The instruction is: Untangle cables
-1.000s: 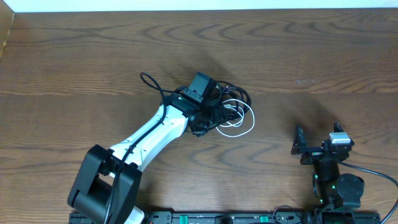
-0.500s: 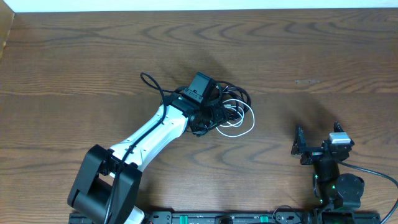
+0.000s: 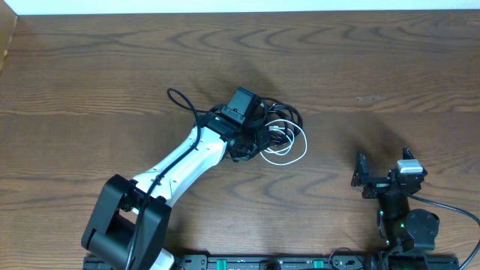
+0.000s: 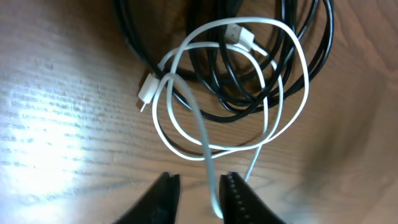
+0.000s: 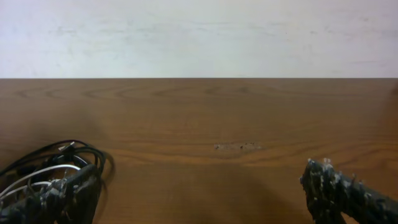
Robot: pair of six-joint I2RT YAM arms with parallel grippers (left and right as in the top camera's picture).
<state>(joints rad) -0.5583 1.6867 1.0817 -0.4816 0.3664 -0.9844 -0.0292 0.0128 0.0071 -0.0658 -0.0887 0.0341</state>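
Left pincer (image 4: 200,186) is sitting at the near edge of the tangle with its jaws drawn close, a narrow gap showing between them. A straight run of the white cable (image 4: 205,146) is passing through that gap and lying against the right-hand finger. It is not yet pinched.

That strand is running almost directly away from the pincer, its long axis in line with the wrist. A pull back toward the arm's base would therefore probably draw it lengthwise out of the knot (not sideways across it).

Just beyond, the white cable is curling into overlapping loops, with one plug (image 4: 148,92) lying to the left beside the bare worktop (image 4: 56,130). Farther off, the black cables (image 4: 127,37) are lying coiled under and through those white loops, touching them at several crossings.

Right pincer (image 3: 384,176) is hanging well apart over the right side of the worktop, jaws spread wide and holding nothing. The left arm is far nearer the heap, so the white strand is looking like its job.
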